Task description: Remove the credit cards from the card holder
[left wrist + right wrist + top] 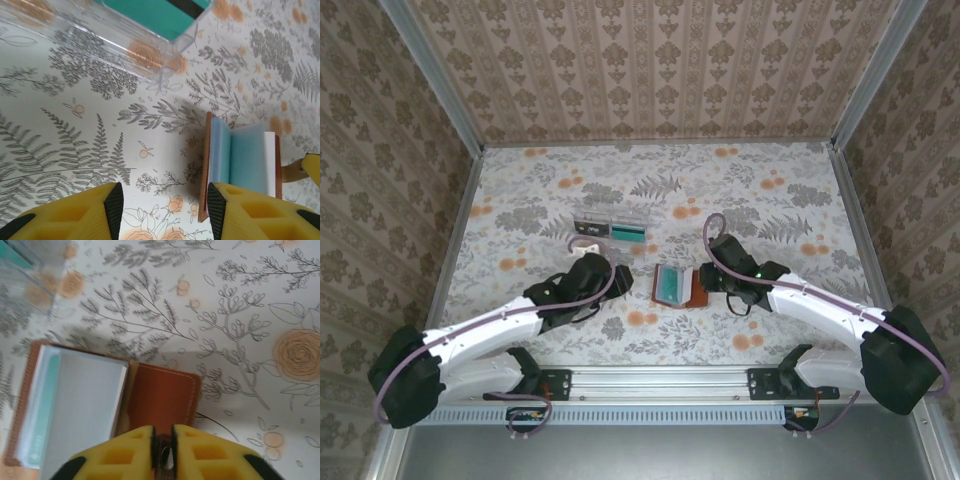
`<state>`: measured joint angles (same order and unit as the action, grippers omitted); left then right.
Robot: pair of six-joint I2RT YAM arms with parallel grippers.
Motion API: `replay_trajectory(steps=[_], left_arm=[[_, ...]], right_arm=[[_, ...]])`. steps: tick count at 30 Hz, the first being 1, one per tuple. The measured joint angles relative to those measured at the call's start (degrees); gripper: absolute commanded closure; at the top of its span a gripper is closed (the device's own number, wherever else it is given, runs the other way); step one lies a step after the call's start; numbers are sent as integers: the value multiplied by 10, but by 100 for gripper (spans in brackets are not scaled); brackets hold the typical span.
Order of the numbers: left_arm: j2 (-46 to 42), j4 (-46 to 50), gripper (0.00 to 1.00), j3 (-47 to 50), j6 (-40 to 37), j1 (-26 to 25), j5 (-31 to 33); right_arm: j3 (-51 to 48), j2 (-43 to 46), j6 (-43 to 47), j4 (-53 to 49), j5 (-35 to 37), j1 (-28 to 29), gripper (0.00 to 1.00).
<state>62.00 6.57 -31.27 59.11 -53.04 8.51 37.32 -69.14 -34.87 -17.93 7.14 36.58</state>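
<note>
Card holder (676, 286) lies open mid-bench, brown flap rightward. Right pincer (162, 432): jaws almost together at the flap's near edge; I cannot tell whether they bite it. Left pincer (165, 210): jaws apart, nothing between, just left of the holder. Credit cards (627, 234) sit in the clear tray (100, 40), farther left.

The tablecloth (780, 200) is off-white, printed with grey ferns and orange blossoms. The walls (650, 60) carry beige damask stripes. The card holder (165, 395) is tan-brown leather with pale stitching and a light blue-grey lining. In the clear tray (165, 55) lies a teal credit card (150, 12) with a black stripe. The left gripper (165, 210) and right gripper (162, 440) are yellow, the left with black pads (114, 202). The arms (490, 335) are white and black, with mauve cables (706, 235).
</note>
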Motion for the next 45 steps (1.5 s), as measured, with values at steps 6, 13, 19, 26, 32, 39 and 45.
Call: replay_trajectory(steps=[6, 13, 19, 26, 32, 39, 45], left_arm=[[56, -37, 60, -24, -10, -25, -11], [106, -81, 72, -52, -31, -47, -24], [167, -123, 76, -64, -41, -47, -46], [183, -140, 76, -64, -42, -47, -57], [220, -164, 79, -65, -48, -47, -75], [288, -175, 82, -75, -50, -50, -101], [325, -177, 85, -108, -49, -63, -107]], right_arm=[[-2, -1, 6, 0, -1, 0, 72], [-2, -43, 15, 14, -3, 0, 99], [-2, -101, 21, 32, -5, 0, 100], [12, -162, 32, 64, -33, 2, 100], [33, -184, 35, 84, -46, 8, 100], [37, -186, 45, 85, -46, 8, 97], [37, -163, 43, 74, -41, 8, 82]])
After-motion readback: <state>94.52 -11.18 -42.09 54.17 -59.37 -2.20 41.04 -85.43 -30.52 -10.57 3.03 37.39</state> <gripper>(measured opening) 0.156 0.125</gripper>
